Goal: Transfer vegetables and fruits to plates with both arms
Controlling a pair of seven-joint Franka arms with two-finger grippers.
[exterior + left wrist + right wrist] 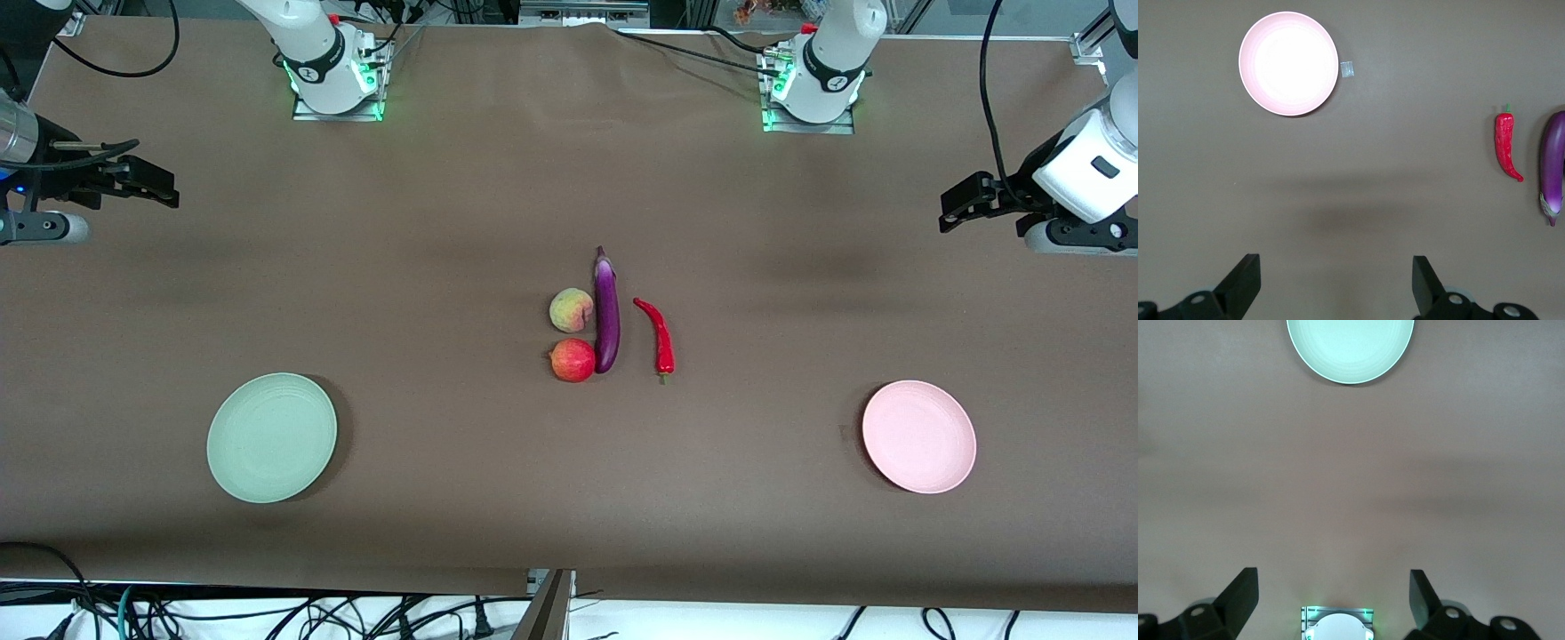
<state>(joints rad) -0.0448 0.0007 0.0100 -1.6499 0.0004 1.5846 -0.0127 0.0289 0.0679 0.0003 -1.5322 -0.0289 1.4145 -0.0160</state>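
Unlabelled eggplant [606, 311] beside red chili [658, 337]

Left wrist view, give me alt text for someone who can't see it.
The open left gripper hangs over bare brown table, holding nothing. An empty pink plate lies on it, with a red chili pepper beside a purple eggplant.

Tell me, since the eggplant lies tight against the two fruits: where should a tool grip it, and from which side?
Probably from straight above, at the eggplant's slimmer stem half. Its long body lies flat, stem pointing toward the robots' bases. The red fruit touches its thick end and the peach sits close beside it, while the chili's side is open.
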